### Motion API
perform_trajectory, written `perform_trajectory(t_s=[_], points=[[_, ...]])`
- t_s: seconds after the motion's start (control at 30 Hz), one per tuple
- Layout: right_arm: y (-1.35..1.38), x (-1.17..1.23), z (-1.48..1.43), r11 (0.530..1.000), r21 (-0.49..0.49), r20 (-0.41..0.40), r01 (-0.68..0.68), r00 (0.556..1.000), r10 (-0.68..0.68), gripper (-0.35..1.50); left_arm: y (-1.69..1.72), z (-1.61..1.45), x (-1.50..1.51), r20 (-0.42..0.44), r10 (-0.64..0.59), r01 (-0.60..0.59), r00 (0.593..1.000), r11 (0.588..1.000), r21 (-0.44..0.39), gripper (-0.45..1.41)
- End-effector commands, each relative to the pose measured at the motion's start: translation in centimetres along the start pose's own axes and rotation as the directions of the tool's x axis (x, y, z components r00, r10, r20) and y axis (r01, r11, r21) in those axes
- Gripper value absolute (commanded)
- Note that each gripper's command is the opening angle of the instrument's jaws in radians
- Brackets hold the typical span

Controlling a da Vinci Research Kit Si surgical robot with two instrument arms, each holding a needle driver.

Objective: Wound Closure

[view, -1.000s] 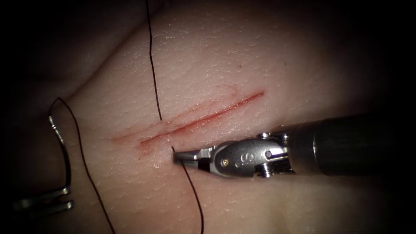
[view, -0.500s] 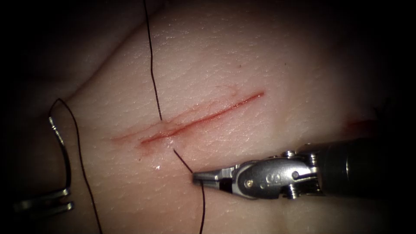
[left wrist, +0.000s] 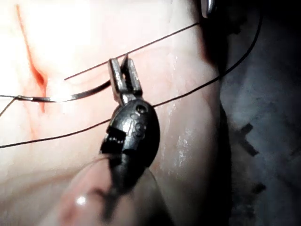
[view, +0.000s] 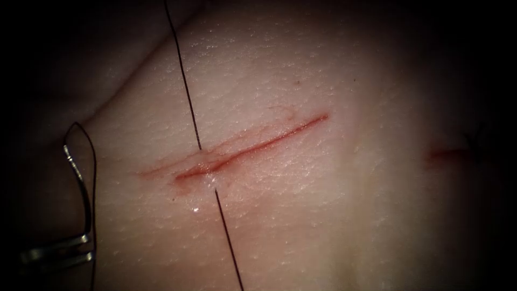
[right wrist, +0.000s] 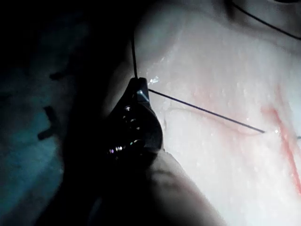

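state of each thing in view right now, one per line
left tool's jaws: shut on the needle's end
curved steel needle: outside the tissue, left of the cut
right tool's jaws: shut on the thread
thin black thread: taut, through both edges
red cut in pale tissue: open

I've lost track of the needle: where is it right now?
In the endoscope view the needle is far left of the cut, out of the tissue, one end held by the left tool, the thread looping beside it.
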Motion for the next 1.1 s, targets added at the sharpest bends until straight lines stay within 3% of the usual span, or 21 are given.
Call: perform_trajectory(t_s=[0.03, 0.07, 0.1, 0.17, 0.3, 0.4, 0.57, 0.67, 0.87, 1.1], points=[[0.09, -0.05, 0.10, 1.000, -0.019, -0.006, -0.018, 1.000, 0.018, 0.41, 0.08, 0.05, -0.05, 0.001, -0.004, 0.004, 1.000, 1.000, -0.001, -0.45], [0.30, -0.15, 0.09, 0.997, -0.065, -0.024, -0.038, 0.999, 0.036, 0.98, 0.08, 0.05, -0.05, 0.001, -0.004, 0.004, 1.000, 1.000, -0.001, -0.45], [0.30, -0.15, 0.09, 0.997, -0.065, -0.024, -0.038, 0.999, 0.036, 0.98, 0.08, 0.05, -0.05, 0.001, -0.004, 0.004, 1.000, 1.000, -0.001, -0.45], [0.65, -0.36, 0.08, 0.993, -0.104, -0.022, -0.060, 0.998, 0.058, 1.15, 0.08, 0.04, -0.05, 0.001, -0.004, 0.004, 1.000, 1.000, -0.001, -0.45], [1.04, -0.63, 0.17, 0.990, -0.129, 0.001, -0.060, 0.998, 0.061, 1.21, 0.07, 0.02, -0.05, 0.000, -0.004, 0.004, 1.000, 1.000, -0.003, -0.45], [1.34, -0.88, 0.34, 0.987, -0.148, 0.008, -0.060, 0.998, 0.062, 1.23, 0.06, 0.00, -0.05, -0.001, -0.004, 0.004, 1.000, 1.000, -0.005, -0.45], [1.62, -1.20, 0.65, 0.982, -0.178, 0.026, -0.056, 0.998, 0.062, 1.33, 0.06, 0.00, -0.06, -0.001, -0.004, 0.004, 1.000, 1.000, -0.005, -0.45], [1.76, -1.50, 0.91, 0.984, -0.172, 0.027, -0.042, 0.998, 0.048, 1.33, 0.06, 0.00, -0.06, -0.001, -0.004, 0.004, 1.000, 1.000, -0.005, -0.45], [1.84, -1.78, 1.05, 0.984, -0.175, 0.046, -0.021, 0.999, 0.029, 1.27, 0.06, -0.06, -0.06, -0.002, -0.003, 0.003, 1.000, 1.000, -0.009, -0.45], [1.80, -1.75, 0.97, 0.985, -0.171, 0.038, -0.021, 0.999, 0.027, 0.73, 0.06, -0.06, -0.07, -0.002, -0.003, 0.003, 1.000, 1.000, -0.010, -0.45]])
